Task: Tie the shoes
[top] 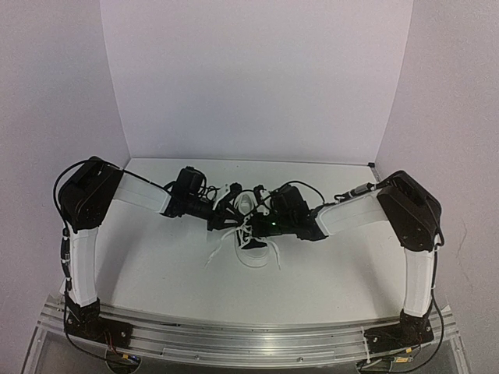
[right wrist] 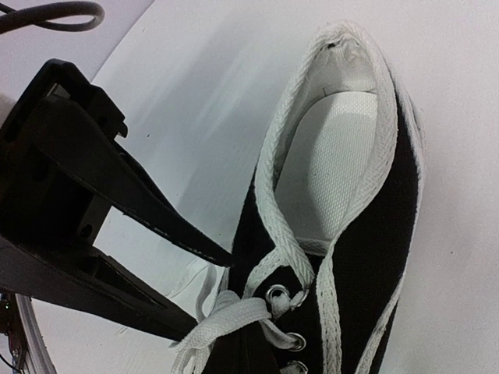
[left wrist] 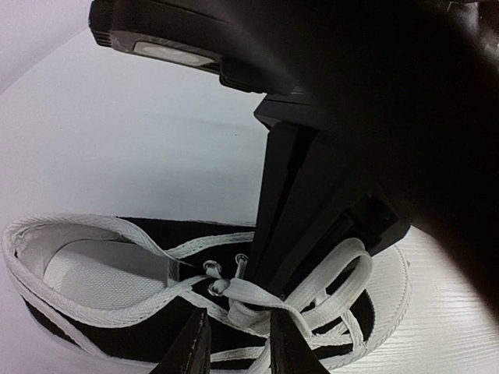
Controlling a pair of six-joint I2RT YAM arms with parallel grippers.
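**Top view.** Black sneaker (top: 251,240) mid-table, toe towards the arms. White laces (top: 221,248) trail loose on both sides. Left gripper (top: 233,211) and right gripper (top: 258,219) meet over its tongue.

**Left wrist view.** We log the left gripper's fingers apart, straddling the lace crossing. The right gripper's look pressed together by the top eyelets; whether they pinch lace we cannot tell.

**Right wrist view.** Heel opening, white lining, the same loose crossing.

**Risk, in our judgement.** The crowded fingers may collide. A pull may also drag the light shoe and slacken the crossing.

**Setting.** Matt white table (top: 156,265), flat white walls on three sides, metal rail (top: 249,336) at the near edge.
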